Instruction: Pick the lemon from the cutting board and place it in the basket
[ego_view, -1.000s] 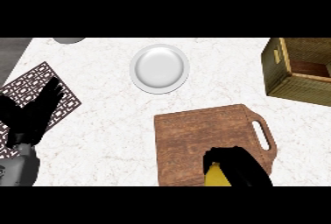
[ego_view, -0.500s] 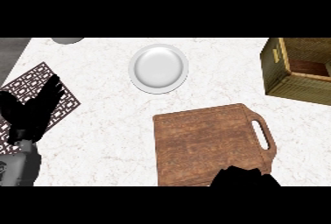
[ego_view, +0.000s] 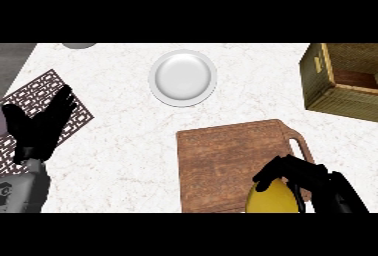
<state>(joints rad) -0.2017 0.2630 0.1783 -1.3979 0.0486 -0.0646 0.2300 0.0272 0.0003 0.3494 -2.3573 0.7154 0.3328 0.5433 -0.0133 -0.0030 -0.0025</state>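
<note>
Right hand (ego_view: 306, 177) curls round lemon (ego_view: 275, 197) over board (ego_view: 229, 160); we judge it light, firm, roundish, best gripped mid-body.

Black left hand (ego_view: 38, 127), grey boxy forearm (ego_view: 22, 192)

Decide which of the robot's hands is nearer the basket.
Right. The right hand is curled on the lemon over the board's near right corner, below the basket. The left hand rests open at the far left edge.
</note>
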